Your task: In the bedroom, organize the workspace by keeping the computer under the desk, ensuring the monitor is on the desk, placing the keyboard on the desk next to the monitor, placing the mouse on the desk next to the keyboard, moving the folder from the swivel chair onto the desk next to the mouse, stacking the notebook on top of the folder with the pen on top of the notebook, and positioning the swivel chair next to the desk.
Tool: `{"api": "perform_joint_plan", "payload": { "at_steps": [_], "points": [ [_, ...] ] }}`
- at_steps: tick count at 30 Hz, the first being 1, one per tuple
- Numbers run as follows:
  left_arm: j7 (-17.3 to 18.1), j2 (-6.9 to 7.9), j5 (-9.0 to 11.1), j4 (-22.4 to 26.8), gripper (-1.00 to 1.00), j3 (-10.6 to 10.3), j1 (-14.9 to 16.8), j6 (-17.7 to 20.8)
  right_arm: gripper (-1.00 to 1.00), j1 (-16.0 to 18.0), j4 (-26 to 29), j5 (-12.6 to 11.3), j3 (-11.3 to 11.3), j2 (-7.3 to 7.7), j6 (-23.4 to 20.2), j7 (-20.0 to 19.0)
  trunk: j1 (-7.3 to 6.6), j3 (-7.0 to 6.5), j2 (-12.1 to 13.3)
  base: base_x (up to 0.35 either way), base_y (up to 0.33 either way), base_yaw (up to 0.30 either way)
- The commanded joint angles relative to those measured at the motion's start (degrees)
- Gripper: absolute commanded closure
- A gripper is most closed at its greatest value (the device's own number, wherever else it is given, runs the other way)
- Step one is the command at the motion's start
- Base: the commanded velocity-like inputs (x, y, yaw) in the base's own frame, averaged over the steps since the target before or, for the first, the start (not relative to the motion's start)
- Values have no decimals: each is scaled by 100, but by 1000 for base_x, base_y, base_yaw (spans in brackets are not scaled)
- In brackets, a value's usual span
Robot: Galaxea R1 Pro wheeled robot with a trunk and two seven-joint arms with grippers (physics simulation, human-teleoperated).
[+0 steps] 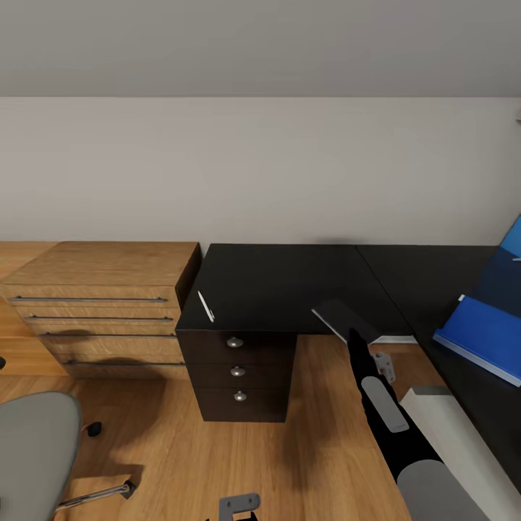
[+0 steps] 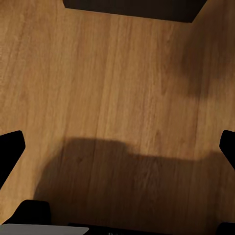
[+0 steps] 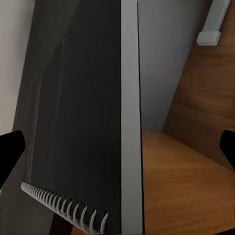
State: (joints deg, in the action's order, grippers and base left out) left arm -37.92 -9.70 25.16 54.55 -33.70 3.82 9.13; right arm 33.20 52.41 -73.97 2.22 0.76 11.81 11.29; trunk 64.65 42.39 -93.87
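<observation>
The black desk fills the middle of the head view. On its left corner lies the pale pen. The dark spiral-bound notebook sticks out past the desk's front edge. My right gripper is open, one finger on each side of the notebook's spiral end. The blue folder lies on the desk's right wing. The grey swivel chair stands at the lower left. My left gripper hangs open over bare floor. The pale computer stands by the right wing. The monitor, keyboard and mouse are out of view.
A light wooden counter with long bar handles adjoins the desk's left end. Dark drawers with round knobs sit under the desk's left part. A blue back panel rises at the far right. Wooden floor lies between chair and desk.
</observation>
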Motion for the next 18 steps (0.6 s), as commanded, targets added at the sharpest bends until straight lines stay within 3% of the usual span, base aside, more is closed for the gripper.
{"api": "perform_joint_plan", "payload": {
  "at_steps": [1,13,14,18],
  "points": [
    [-41,3,22,6,-100,-15,5,27,-100,3,10,-47,24,9,40,23,0,5,-3,0,0,0],
    [-40,3,24,3,-100,-14,5,27,-100,3,8,-55,37,6,16,31,0,5,-3,0,0,0],
    [-40,3,24,3,-100,-14,5,27,100,3,8,-58,38,5,15,31,0,5,-3,0,0,0],
    [-40,3,29,3,-100,-16,5,27,100,3,6,-71,47,-5,14,34,0,5,-3,0,0,0]
  ]
}}
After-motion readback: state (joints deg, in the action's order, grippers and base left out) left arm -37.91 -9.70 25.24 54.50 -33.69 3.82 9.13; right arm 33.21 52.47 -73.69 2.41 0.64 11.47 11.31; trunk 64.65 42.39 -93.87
